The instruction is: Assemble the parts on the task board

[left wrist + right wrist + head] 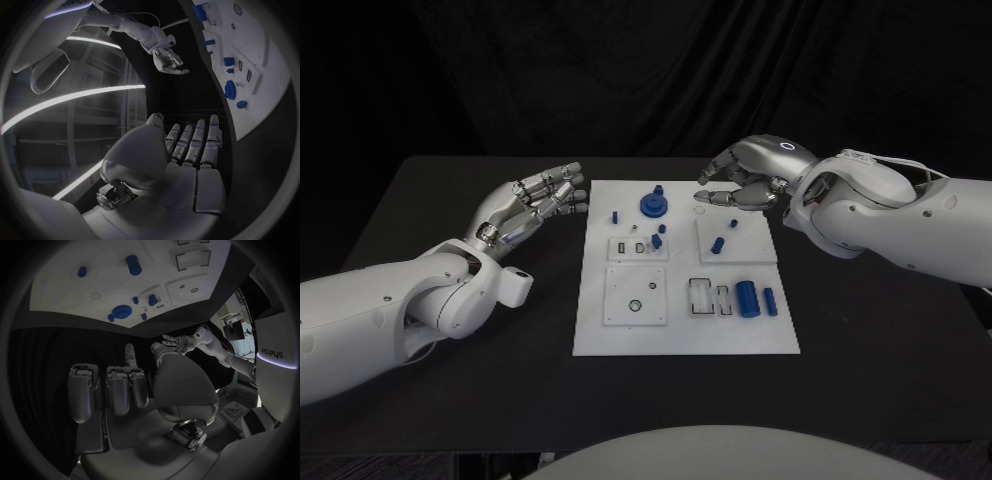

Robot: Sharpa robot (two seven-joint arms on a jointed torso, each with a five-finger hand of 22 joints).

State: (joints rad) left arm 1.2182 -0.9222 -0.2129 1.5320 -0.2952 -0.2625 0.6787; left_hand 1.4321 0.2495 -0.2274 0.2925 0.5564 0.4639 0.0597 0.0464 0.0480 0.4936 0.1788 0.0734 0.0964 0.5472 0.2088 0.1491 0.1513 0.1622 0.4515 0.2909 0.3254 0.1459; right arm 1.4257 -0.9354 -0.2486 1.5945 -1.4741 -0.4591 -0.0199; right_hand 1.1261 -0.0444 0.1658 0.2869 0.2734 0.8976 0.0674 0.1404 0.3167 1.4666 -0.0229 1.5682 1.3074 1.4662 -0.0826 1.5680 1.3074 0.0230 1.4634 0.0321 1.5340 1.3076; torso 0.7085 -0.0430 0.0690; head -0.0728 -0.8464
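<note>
Task board [687,335] is sitting mid-worktop [459,180] with both hands hovering at its far end, so I'm guessing this is the reach-in step before any pick. Right hand [740,188] is hanging over the far right corner, fingers curled in, nothing in them. Left hand [535,205] is floating just off the left edge, fingers straight and holding nothing. Blue parts [749,297] are lying across the board. Next move is probably needing a descent onto one small piece.
</note>
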